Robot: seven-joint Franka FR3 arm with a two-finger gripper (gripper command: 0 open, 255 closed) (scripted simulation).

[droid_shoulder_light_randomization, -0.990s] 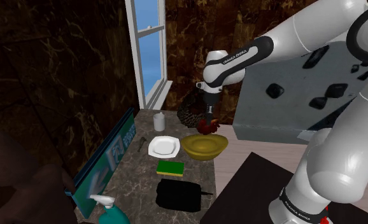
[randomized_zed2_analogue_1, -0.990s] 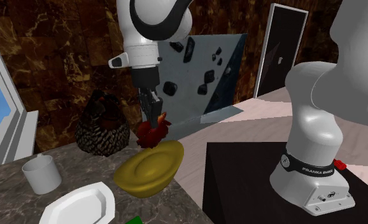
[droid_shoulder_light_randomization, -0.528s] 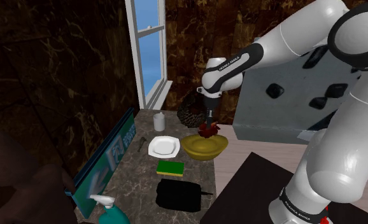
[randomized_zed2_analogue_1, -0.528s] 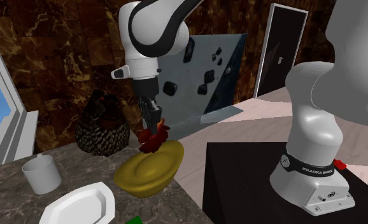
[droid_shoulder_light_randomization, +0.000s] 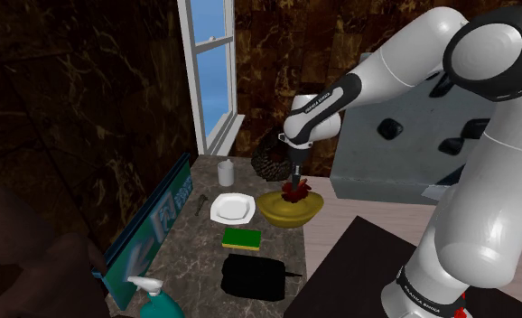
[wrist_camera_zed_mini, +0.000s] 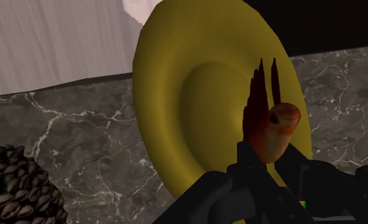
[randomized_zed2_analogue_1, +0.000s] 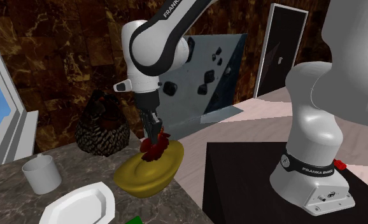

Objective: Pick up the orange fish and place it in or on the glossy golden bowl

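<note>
Gripper w/ fish, vertical over bowl

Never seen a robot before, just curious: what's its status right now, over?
Gripper shut on fish. Fish low over bowl, not yet released. Hen beside bowl, not in the way.

Shoulder view high behind stand; second exterior nearer, lower; both share bowl.
</note>
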